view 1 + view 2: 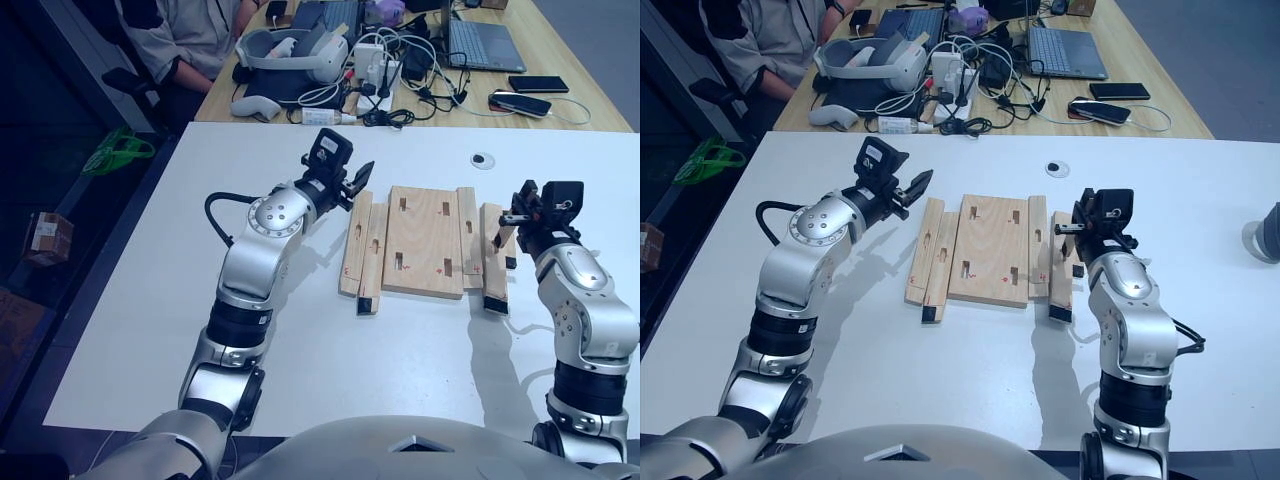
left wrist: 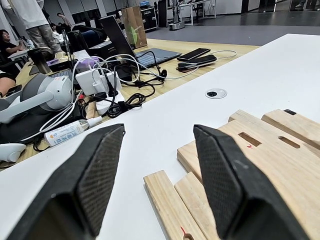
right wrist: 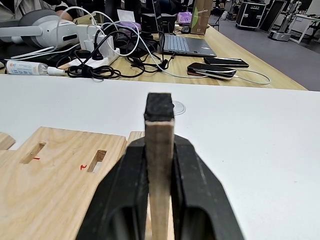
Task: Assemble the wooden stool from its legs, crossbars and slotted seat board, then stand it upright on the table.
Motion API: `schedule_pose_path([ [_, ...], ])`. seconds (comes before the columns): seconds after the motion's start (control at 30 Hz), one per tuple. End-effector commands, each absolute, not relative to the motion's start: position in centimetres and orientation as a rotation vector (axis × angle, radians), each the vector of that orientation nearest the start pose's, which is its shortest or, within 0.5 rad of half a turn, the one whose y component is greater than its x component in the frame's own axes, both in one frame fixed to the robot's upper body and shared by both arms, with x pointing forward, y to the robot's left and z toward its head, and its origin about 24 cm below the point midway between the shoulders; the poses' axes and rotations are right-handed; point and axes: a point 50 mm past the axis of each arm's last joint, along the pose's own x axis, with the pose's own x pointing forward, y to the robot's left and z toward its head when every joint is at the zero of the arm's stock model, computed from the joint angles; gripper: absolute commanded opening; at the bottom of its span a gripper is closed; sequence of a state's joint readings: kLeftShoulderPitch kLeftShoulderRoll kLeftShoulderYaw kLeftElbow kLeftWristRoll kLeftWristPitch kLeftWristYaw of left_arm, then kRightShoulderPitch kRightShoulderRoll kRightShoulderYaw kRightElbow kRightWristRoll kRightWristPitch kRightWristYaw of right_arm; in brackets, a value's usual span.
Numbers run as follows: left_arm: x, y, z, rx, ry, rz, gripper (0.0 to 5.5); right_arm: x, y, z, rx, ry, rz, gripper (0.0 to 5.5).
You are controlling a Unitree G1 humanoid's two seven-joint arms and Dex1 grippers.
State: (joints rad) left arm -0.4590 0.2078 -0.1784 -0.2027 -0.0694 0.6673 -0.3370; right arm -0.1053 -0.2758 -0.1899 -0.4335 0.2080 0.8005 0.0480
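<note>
Right pincer (image 3: 160, 157) clamps a leg (image 3: 159, 131) upright, left pincer (image 1: 352, 187) spread open. Keep it vertical and square it over the seat board (image 1: 424, 240) slot.

Bright, even light from above. Soft grey shadows on white table (image 1: 400, 370). Dark floor (image 1: 100, 300) beside table. Far room (image 2: 225, 10) slightly fuzzy in wrist views.

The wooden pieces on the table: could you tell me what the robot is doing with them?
Nothing is assembled yet. The right gripper has its jaws shut on one black-tipped wooden piece beside the slotted seat board, which lies flat on the table. The left gripper hovers open by the left-hand pieces.
</note>
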Motion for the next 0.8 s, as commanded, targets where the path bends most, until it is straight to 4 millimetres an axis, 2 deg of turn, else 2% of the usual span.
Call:
schedule_pose_path([
  [0.03, 30.5, 9.9, 14.1, 0.242, 0.082, -0.554, 2.55, 24.7, -21.6, 10.3, -0.060, 0.285, -0.049, 0.38],
  [0.23, 30.4, 10.0, 14.0, 0.253, 0.084, -0.549, 2.55, 24.9, -21.5, 9.2, -0.031, 0.321, -0.032, 0.38],
  [0.57, 30.4, 9.6, 14.0, 0.255, 0.074, -0.556, 2.55, 26.6, -21.8, 9.1, -0.007, 0.257, -0.009, 0.38],
  [0.63, 30.3, 9.7, 14.0, 0.255, 0.072, -0.555, 2.55, 26.5, -21.9, 8.6, -0.002, 0.260, -0.005, 0.38],
  [0.8, 30.3, 9.5, 14.1, 0.256, 0.061, -0.571, 2.55, 24.3, -23.1, 5.9, 0.025, 0.307, -0.007, 0.38],
])
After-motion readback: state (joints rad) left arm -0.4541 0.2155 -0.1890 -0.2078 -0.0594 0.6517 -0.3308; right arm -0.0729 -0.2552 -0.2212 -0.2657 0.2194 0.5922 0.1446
